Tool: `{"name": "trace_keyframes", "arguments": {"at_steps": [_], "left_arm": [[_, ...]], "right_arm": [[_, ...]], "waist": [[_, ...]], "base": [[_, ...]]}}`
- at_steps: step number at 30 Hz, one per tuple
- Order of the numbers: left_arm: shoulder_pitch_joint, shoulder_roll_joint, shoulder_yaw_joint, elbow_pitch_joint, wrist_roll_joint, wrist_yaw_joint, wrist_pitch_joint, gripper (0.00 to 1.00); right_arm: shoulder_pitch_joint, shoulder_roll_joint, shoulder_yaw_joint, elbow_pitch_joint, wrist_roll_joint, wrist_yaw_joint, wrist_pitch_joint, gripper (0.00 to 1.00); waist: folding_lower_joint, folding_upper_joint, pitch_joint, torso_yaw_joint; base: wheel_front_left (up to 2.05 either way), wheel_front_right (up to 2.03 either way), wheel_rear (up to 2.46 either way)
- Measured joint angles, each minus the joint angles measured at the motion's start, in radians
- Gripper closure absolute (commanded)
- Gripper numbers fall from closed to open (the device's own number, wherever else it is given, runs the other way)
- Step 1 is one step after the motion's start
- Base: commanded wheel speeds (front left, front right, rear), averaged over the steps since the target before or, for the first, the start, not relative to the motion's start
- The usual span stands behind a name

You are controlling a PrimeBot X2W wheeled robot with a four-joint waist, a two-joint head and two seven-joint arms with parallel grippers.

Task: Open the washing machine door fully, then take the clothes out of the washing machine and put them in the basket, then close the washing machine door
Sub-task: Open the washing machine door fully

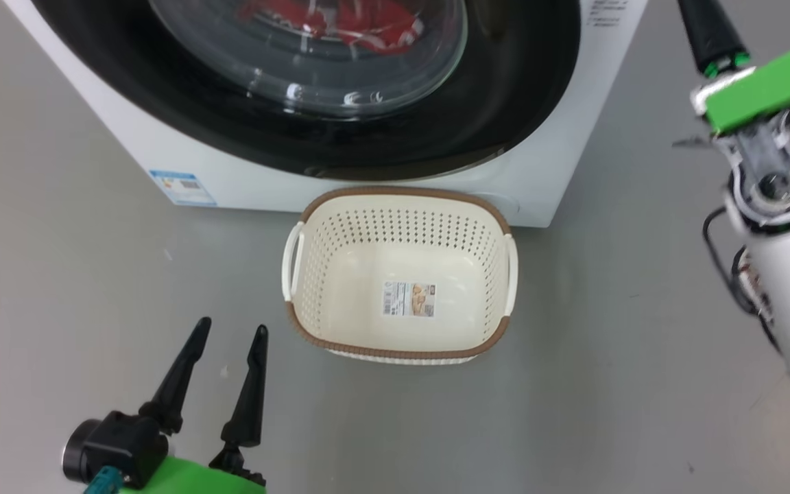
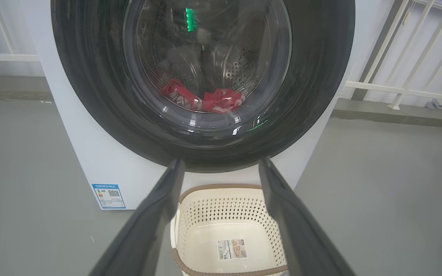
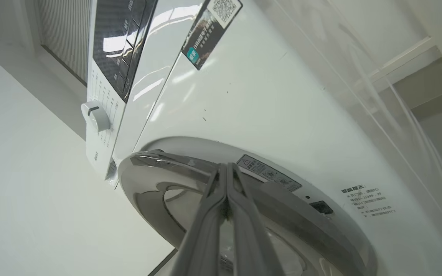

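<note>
Washer (image 1: 559, 178) across frame top, door (image 1: 518, 89) not yet swung wide. Basket (image 1: 402, 193) centre, just below. Clothes (image 1: 367, 31) behind the glass, top centre. Right tool (image 3: 226, 166) pinched shut, empty, tips at door's rim: nearer arm. Left tool (image 1: 230, 333) lower left, spread wide, empty.

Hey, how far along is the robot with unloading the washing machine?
Nothing is finished yet. In hand: the right gripper, fingers pressed together, sits at the rim of the washing machine door, which looks barely ajar. To do: the clothes lie in the drum behind the glass, the basket is empty, and the left gripper hangs open beside it. Unloading and closing remain.
</note>
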Motion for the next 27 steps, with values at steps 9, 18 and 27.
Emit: {"name": "trace_keyframes", "arguments": {"at_steps": [9, 18, 27], "left_arm": [[-0.033, 0.004, -0.021, 0.014, -0.013, 0.000, 0.000, 0.00], [-0.053, 0.008, -0.045, 0.024, -0.025, 0.000, 0.000, 0.00], [-0.071, 0.008, -0.063, 0.027, -0.032, 0.000, 0.000, 0.00]], "right_arm": [[-0.125, -0.055, 0.002, 0.098, 0.203, 0.000, 0.221, 1.00], [-0.254, -0.082, -0.021, 0.299, 0.361, 0.000, 0.499, 1.00], [-0.354, -0.076, -0.028, 0.420, 0.413, 0.000, 0.617, 1.00]], "waist": [[0.0000, -0.0001, 0.045, 0.037], [0.0000, 0.0000, 0.082, 0.070], [0.0000, 0.0000, 0.108, 0.096]], "base": [[0.00, 0.00, 0.00], [0.00, 0.00, 0.00], [0.00, 0.00, 0.00]]}}
